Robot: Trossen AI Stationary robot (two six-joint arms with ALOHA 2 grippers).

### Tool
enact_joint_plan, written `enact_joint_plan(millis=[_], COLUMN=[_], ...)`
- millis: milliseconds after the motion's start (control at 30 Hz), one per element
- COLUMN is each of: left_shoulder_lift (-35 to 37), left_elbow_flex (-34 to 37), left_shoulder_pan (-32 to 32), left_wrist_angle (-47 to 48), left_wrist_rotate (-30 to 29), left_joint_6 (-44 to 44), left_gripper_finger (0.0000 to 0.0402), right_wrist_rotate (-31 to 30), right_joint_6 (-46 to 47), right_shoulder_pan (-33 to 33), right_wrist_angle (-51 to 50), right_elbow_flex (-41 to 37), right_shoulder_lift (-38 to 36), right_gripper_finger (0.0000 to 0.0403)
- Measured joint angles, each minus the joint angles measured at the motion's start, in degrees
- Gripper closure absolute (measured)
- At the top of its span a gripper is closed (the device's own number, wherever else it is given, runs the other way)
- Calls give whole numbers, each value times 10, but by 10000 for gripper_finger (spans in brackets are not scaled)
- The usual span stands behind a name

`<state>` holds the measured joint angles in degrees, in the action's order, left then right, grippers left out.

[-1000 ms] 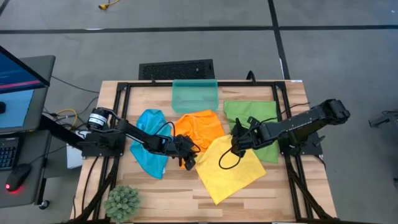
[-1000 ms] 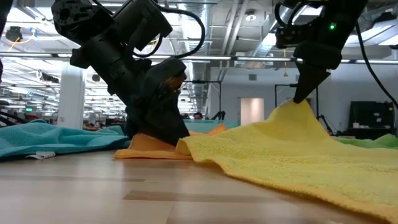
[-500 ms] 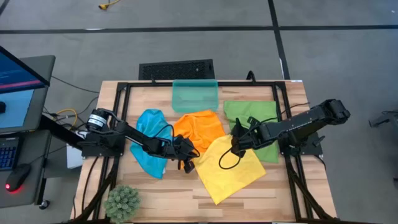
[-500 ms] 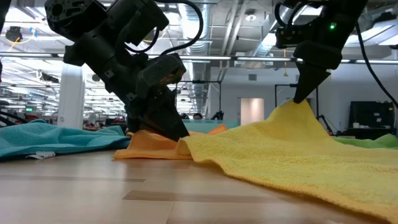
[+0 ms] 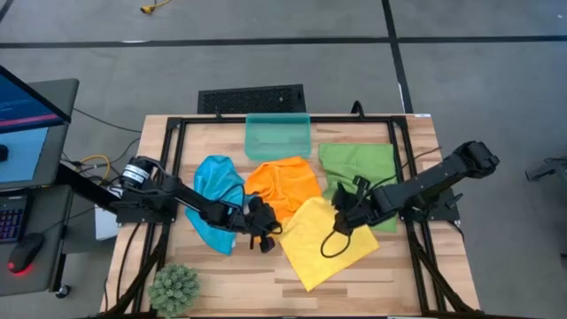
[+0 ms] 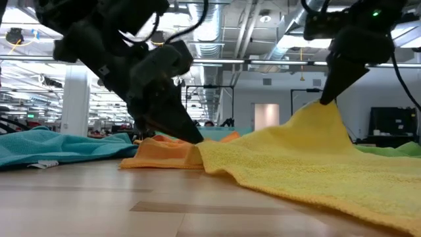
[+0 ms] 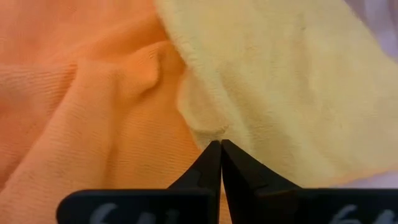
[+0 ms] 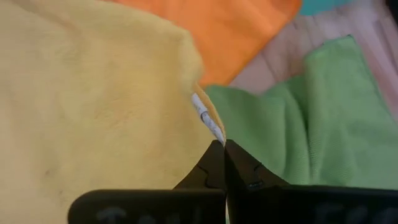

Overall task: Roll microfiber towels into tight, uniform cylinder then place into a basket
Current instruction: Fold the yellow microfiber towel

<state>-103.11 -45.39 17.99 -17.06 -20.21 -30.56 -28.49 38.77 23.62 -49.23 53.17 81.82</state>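
Observation:
The yellow towel [image 5: 330, 246] lies as a diamond at the table's near middle, its far-left part over the orange towel [image 5: 283, 182]. The blue towel [image 5: 217, 202] is on the left and the green towel [image 5: 359, 167] on the right, both flat on the wood. The teal basket [image 5: 277, 136] stands at the far middle. My left gripper [image 5: 266, 234] is shut at the yellow towel's left corner. My right gripper [image 5: 342, 214] is shut at its far corner, which is raised into a peak [image 6: 323, 108]. My left gripper pinches the yellow towel's left edge [image 7: 210, 132] between its two fingertips, where it overlaps the orange towel. The fingers slant down from the table's left. That edge stays low, on the orange towel. My right gripper pinches the yellow towel's far corner, beside its white label [image 8: 205, 117], between its two fingertips. The fingers come steeply from above. The corner is lifted, and the cloth slopes down from it onto the table [image 6: 316, 178].
A black grated rectangle [image 5: 251, 97] lies beyond the basket. A small spiky green plant [image 5: 174, 287] stands at the near left corner. Black frame rails [image 5: 400, 159] run along the table's sides. A monitor and keyboard [image 5: 18, 115] stand left of the table.
Both grippers have gone toward the table's near edge and a little to the right, drawing the yellow towel with them. Its far corner is still over the green towel's edge and has uncovered more of the orange one. The peak under my right gripper has stayed raised.

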Motion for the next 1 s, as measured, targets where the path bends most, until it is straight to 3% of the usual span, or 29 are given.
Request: enact_joint_plan(millis=[233,500,1000], left_shoulder_lift=[62,94,234], left_elbow_flex=[0,0,0], left_shoulder_pan=[37,72,126], left_wrist_angle=[76,92,116], left_wrist_rotate=[-92,-147,-163], left_joint_6=[2,18,61], left_gripper_finger=[401,401,401], right_wrist_rotate=[-2,-43,-77], right_joint_6=[53,63,68], right_shoulder_pan=[56,119,209], right_wrist_angle=[5,21,17], right_elbow_flex=[8,53,156], right_shoulder_lift=[0,0,0], right_gripper_finger=[395,397,400])
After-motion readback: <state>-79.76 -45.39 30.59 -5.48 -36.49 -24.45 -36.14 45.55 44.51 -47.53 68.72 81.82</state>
